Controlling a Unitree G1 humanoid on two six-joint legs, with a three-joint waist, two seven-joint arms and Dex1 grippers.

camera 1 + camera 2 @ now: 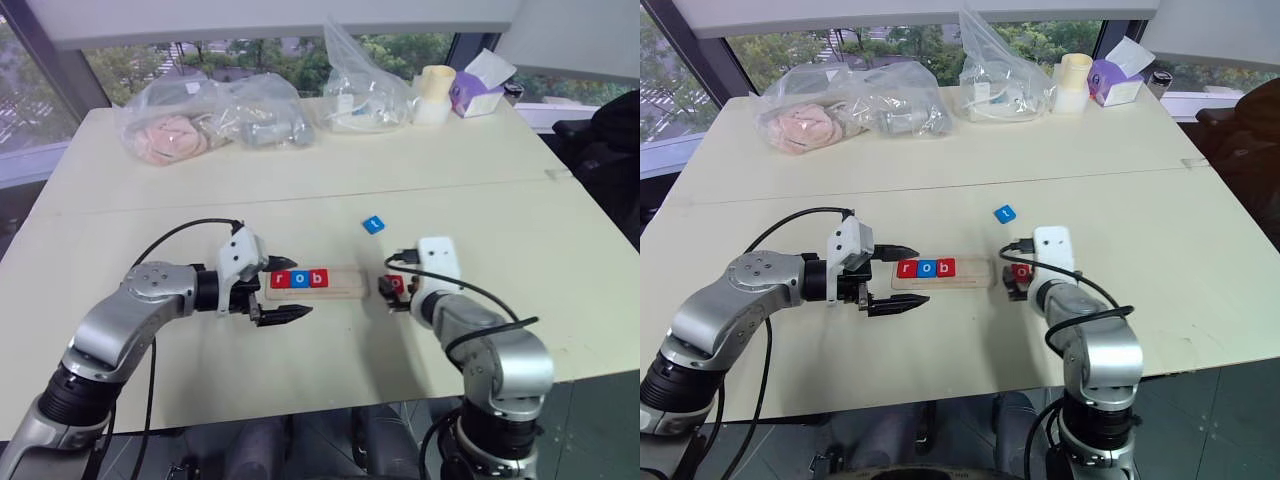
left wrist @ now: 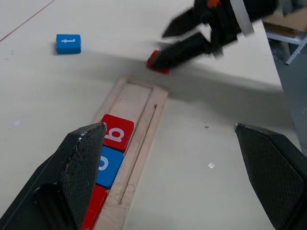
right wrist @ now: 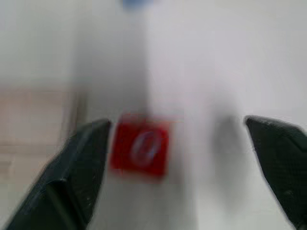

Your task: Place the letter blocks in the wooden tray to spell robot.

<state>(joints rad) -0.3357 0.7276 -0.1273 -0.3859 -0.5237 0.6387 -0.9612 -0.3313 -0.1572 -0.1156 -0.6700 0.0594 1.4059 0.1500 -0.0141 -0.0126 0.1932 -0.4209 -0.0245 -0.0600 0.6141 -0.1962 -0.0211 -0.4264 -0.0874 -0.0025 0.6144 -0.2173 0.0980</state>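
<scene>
A long, narrow wooden tray (image 1: 312, 284) of pale wood lies flat on a cream desk (image 1: 300, 180). Its shallow slot holds three small square tiles side by side at the robot's left end of the tray: a red r tile (image 1: 281, 279), a blue o tile (image 1: 299, 279) and a red b tile (image 1: 317, 278), each with a white lowercase letter. The rest of the slot is bare wood.

A second red o tile (image 3: 139, 149) lies flat on the desk just beyond the tray's right end, not in the slot. A blue t tile (image 1: 373, 224) lies on the desk farther back from the tray, well apart from it.

The left tool (image 1: 283, 290) sits at the tray's left end with its two black fingers spread wide, one on the far side of the tray and one on the near side, holding nothing.

The right tool (image 3: 182, 158) is at the tray's right end, its fingers standing wide open. The red o tile lies between them, close to one finger, and is not gripped.

Clear plastic bags (image 1: 215, 120) sit at the far edge of the desk, far from the tray.
</scene>
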